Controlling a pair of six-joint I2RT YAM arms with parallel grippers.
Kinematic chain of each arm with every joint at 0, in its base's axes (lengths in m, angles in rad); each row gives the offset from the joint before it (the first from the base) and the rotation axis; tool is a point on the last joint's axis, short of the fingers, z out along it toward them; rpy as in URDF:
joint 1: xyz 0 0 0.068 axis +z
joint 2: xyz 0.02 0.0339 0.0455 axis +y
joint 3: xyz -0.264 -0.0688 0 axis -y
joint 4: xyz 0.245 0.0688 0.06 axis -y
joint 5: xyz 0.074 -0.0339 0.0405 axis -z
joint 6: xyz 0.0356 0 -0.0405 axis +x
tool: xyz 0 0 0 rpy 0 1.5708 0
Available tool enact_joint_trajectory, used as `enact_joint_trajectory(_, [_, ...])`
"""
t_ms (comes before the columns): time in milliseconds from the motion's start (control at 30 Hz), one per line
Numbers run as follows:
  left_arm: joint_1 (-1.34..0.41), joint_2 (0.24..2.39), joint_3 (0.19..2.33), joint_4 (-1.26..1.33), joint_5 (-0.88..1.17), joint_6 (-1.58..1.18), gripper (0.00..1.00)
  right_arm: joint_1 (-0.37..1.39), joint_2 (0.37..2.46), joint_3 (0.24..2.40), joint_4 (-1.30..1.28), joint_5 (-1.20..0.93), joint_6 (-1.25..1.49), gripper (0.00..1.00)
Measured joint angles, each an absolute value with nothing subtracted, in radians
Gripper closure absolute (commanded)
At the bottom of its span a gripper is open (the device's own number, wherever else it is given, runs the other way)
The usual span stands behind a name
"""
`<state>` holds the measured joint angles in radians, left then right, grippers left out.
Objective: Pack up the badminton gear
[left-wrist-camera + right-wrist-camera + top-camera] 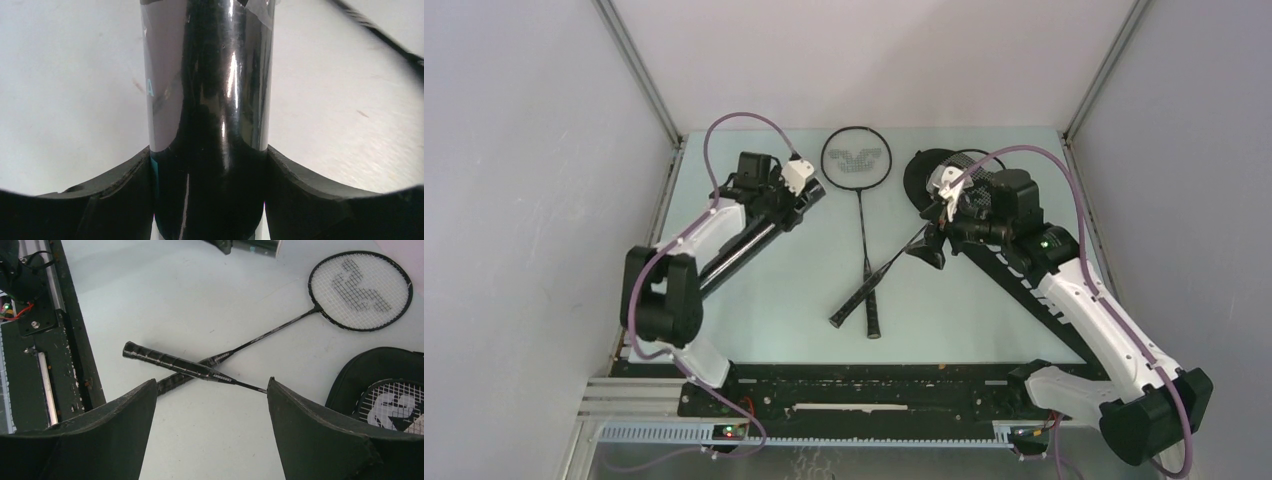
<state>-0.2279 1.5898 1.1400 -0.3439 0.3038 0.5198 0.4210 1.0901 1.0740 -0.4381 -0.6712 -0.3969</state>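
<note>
Left gripper: the left gripper (210,165) is clamped on a long glossy black cylindrical tube (210,75), both fingers pressed against its sides, at the far left of the table.
Right gripper: the right gripper (210,390) stands wide open with nothing between its fingers, above the pale table (200,290) just beside the bag.
Bag: the large black racket-shaped fabric bag (355,375) lies along the right side, its head end towards the far side.
First racket: a thin black racket with white strings (360,290) lies flat on the table mid-scene, head far, grip near, entirely outside the bag.
Second racket: the other thin black racket (170,361) has its head resting in the bag's head end; its shaft and grip stick out to the left and cross over the first racket's grip.
Shuttlecocks: none can be seen in any view.
Risk, crossed grips: pushing the second racket further in would probably drag the first one along, because one grip sits on the other.
Risk, thin shaft: open fingers closing on the narrow shaft could miss it or let it twist.
Risk, bag mouth: the soft edge could fold and snag the frame, blocking the head.
Risk, tube: the smooth wall could slide in the grip if the tube is tilted.
</note>
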Motion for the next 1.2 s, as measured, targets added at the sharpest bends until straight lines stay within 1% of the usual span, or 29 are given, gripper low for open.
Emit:
enact_joint_trajectory(133, [-0.197,1.75,1.279,-0.371,0.204,0.496,0.94,0.409,1.103,1.061,-0.432,-0.658,-0.393,0.12])
enact_joint_trajectory(333, [-0.166,1.945,1.453,-0.426,0.112,0.471,0.94,0.395,1.151,1.05,-0.429,-0.632,-0.374,0.12])
enact_joint_trajectory(433, [-0.15,2.009,1.496,-0.451,0.084,0.469,0.91,0.394,1.169,1.048,-0.429,-0.62,-0.371,0.12])
enact_joint_trajectory(533, [-0.134,2.049,1.525,-0.473,0.067,0.468,0.86,0.394,1.186,1.048,-0.427,-0.589,-0.372,0.12])
enact_joint_trajectory(600, [-0.12,2.066,1.536,-0.483,0.055,0.468,0.79,0.393,1.201,1.048,-0.423,-0.559,-0.371,0.12])
enact_joint_trajectory(700, [-0.101,2.085,1.559,-0.498,0.053,0.466,0.65,0.39,1.225,1.048,-0.418,-0.513,-0.368,0.12])
enact_joint_trajectory(733, [-0.097,2.092,1.57,-0.505,0.053,0.462,0.59,0.386,1.235,1.048,-0.414,-0.493,-0.366,0.12])
enact_joint_trajectory(800, [-0.09,2.101,1.584,-0.512,0.055,0.461,0.44,0.371,1.256,1.048,-0.408,-0.455,-0.362,0.12])
enact_joint_trajectory(867, [-0.087,2.101,1.586,-0.522,0.056,0.459,0.23,0.346,1.273,1.048,-0.411,-0.42,-0.361,0.12])
enact_joint_trajectory(900, [-0.086,2.101,1.586,-0.525,0.057,0.455,0.15,0.334,1.28,1.048,-0.415,-0.403,-0.361,0.12])
enact_joint_trajectory(933, [-0.085,2.101,1.586,-0.527,0.059,0.451,0.03,0.319,1.288,1.05,-0.425,-0.377,-0.362,0.12])
enact_joint_trajectory(967, [-0.083,2.101,1.586,-0.533,0.062,0.448,0.01,0.309,1.293,1.05,-0.432,-0.36,-0.364,0.12])
enact_joint_trajectory(1200, [-0.059,2.077,1.585,-0.561,0.109,0.414,0.0,0.216,1.311,1.05,-0.487,-0.249,-0.373,0.11])
